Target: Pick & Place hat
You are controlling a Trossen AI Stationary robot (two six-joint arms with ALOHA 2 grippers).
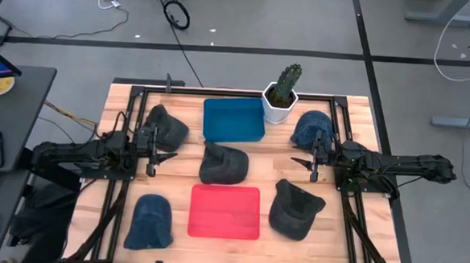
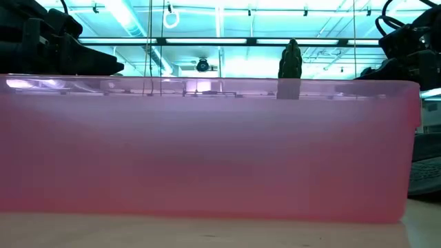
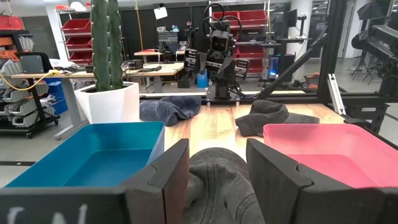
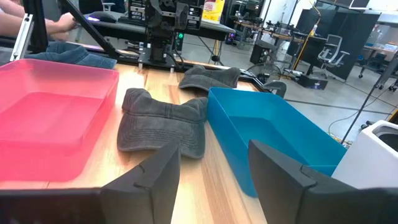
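Seemingly level, both arms' fingers (image 1: 152, 152) apart.

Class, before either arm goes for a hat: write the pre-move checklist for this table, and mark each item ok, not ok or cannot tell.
1. Left gripper open and empty: ok.
2. Right gripper open and empty: ok.
3. Centre hat lies free between both grippers, nothing on it: ok.
4. Red bin empty: ok.
5. Blue bin empty: ok.
6. Cactus pot stands clear of the centre hat, but right beside the blue bin: ok, mind it when placing.
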